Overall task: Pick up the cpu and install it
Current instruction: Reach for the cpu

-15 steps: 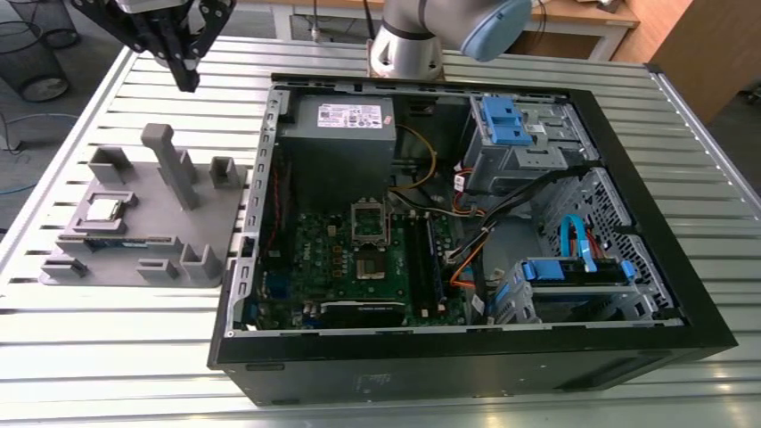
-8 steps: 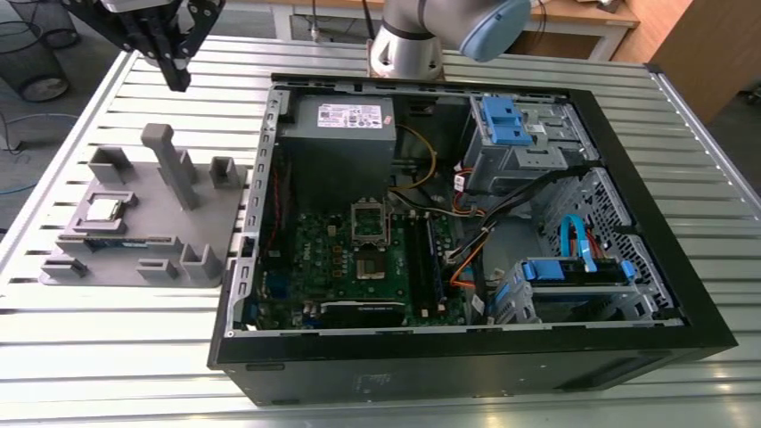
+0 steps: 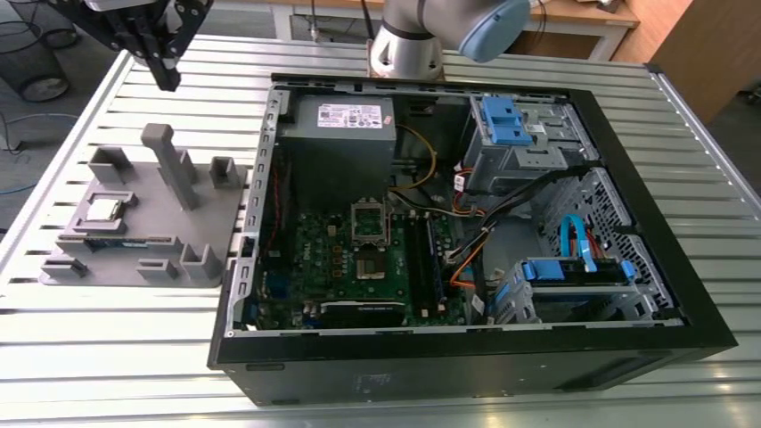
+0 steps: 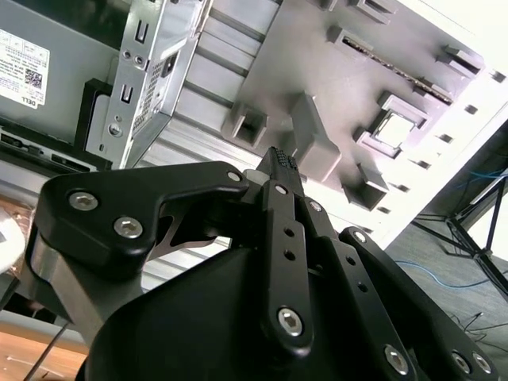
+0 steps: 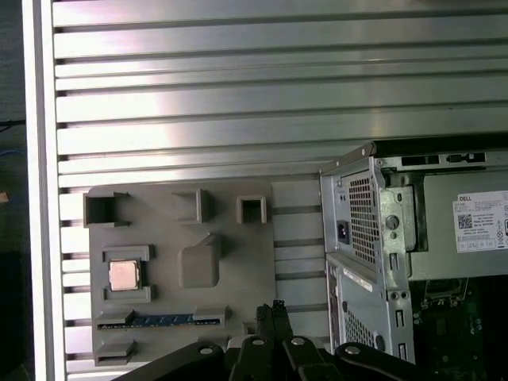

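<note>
Ribbed metal table (image 3: 119, 357) | square shiny cpu (image 5: 124, 275) in grey tray (image 5: 238, 262) | black fingers (image 4: 279, 163) pressed together, empty

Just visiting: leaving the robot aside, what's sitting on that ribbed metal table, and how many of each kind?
grey tray: 1
open computer case: 1
cpu, lying in the tray: 1
blue memory stick, lying in the tray: 1
Total: 4
</note>
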`<state>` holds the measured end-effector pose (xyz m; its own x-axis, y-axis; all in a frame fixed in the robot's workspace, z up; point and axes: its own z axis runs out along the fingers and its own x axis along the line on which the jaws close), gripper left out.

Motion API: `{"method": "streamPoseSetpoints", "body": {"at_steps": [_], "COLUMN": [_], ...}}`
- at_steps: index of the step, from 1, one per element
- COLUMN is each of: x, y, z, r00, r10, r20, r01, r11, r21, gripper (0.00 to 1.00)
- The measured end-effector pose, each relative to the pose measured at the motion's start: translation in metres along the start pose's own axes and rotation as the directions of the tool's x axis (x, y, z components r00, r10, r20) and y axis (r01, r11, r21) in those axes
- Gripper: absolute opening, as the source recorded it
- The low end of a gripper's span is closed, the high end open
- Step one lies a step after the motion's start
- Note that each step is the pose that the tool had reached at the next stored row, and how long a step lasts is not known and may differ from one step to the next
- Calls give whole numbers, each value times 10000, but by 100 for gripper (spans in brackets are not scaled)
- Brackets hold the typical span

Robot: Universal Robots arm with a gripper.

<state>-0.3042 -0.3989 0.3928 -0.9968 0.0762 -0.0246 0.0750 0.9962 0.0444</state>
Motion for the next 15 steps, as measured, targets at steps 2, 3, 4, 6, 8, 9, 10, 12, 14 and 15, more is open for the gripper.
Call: {"method": "streamPoseSetpoints", "body": {"at_steps": [2,3,4,6,8,9,10,12,14,15], "x": [24,36,48,71,94,106,118,142,167,178], "y": [-2,-3,-4,-5,-7,-8,-9,-11,-12,-13], "z": [-1,-1,-1,-2,-2,-3,-3,-3,-4,-5], "r00": [10000,10000,10000,10000,10000,10000,10000,10000,10000,10000], "r10": [0,0,0,1,1,1,0,1,1,1], "r20": [0,0,-1,0,0,-1,-1,0,-1,-1], "r01": [0,0,0,-1,-1,-1,0,-1,-1,-1], "r11": [10000,10000,10000,10000,10000,10000,10000,10000,10000,10000], "r21": [0,0,1,0,0,0,1,0,0,1], "gripper": [11,11,11,11,11,11,11,11,11,11]}}
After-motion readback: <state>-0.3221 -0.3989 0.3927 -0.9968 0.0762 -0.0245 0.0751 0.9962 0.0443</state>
